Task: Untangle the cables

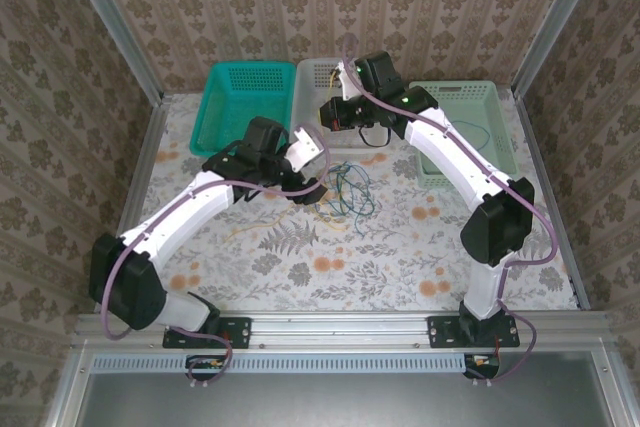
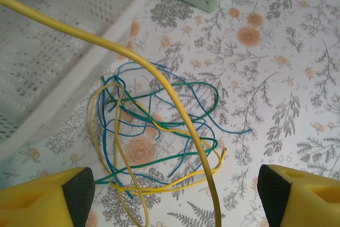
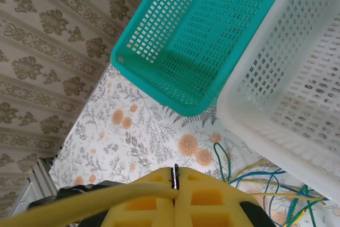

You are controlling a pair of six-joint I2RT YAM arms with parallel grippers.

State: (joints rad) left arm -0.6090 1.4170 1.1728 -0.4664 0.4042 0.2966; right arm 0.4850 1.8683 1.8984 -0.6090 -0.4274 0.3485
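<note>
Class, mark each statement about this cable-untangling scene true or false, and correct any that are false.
1. The tangle of cables lies on the table beside the white basket. True.
2. The left end effector is clamped shut on a cable. False: its fingers stand wide apart above the tangle.
3. The right end effector is shut on a yellow cable. True.
4. The blue cables lie inside the teal basket. False: they are in the tangle on the table.
</note>
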